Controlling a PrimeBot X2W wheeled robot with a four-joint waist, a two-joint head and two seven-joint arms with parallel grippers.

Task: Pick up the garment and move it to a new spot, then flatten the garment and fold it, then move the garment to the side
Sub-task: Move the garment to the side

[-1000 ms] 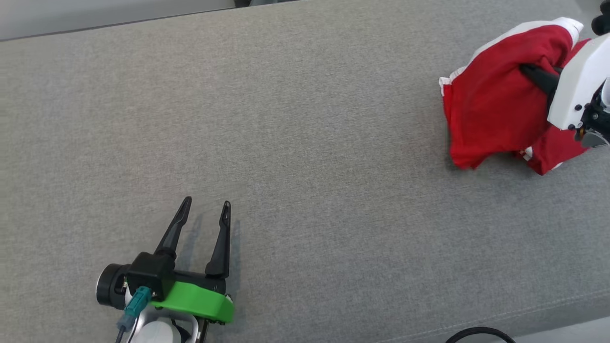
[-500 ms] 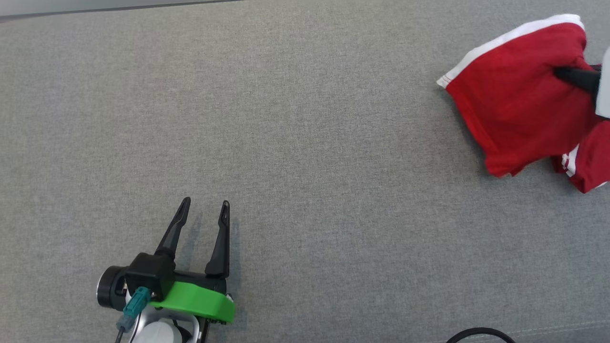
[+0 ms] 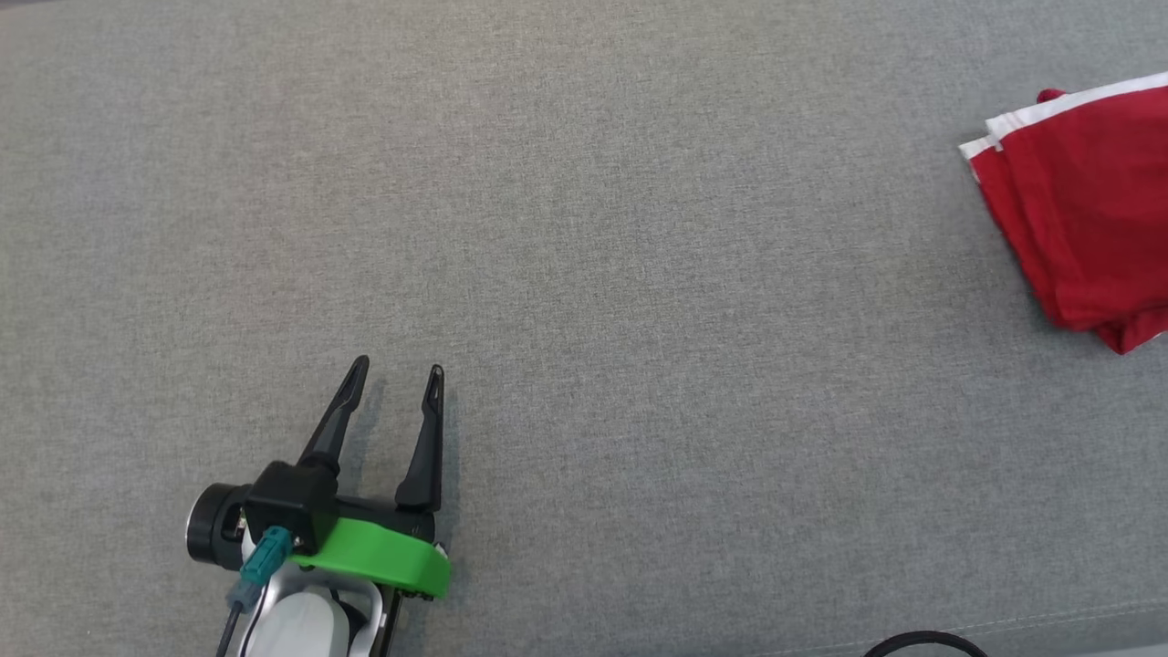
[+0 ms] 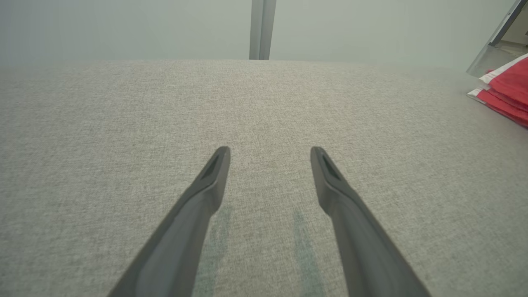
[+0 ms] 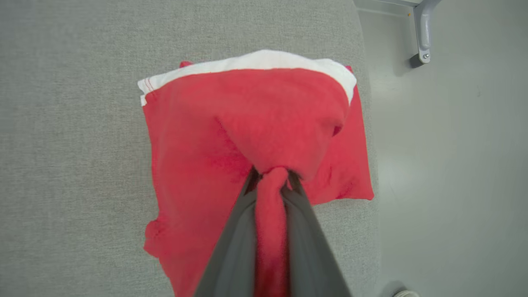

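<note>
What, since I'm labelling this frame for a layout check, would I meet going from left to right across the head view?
left gripper, jaws open, at lower left → bare grey fabric surface across the middle → red garment with white trim, at the right edge

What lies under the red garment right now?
The red garment rests on the grey padded surface, near its edge. Anything beneath the cloth is hidden.

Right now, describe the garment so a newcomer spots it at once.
Follow the broad grey fabric surface to its right end, beside the floor. There sits the garment, a fold pinched in the shut right gripper. Its bright red cloth with a white band stands out from the grey.
</note>
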